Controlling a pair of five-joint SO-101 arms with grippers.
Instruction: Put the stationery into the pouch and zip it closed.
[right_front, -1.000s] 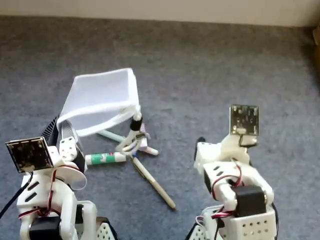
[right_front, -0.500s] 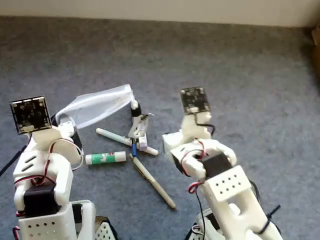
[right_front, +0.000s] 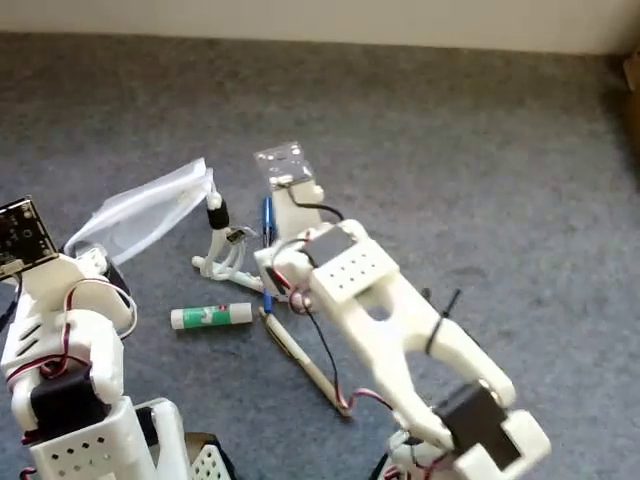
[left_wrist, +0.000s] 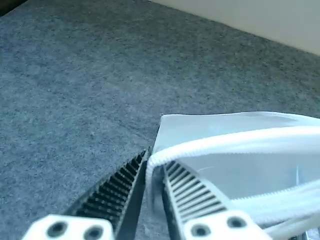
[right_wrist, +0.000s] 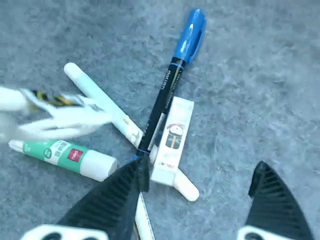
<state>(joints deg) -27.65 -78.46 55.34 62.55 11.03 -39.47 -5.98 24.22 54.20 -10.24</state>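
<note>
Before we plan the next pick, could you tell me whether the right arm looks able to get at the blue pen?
Probably yes: the right tool is open above the blue pen, which lies on top with nothing covering it.

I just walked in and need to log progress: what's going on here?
The left gripper is clamped on the zipper edge of the pouch, holding it up. The right gripper hangs open over things lying on the grey carpet: a blue pen, a small eraser, a white pen and a green glue stick. None of these is picked up or in the pouch yet.
</note>
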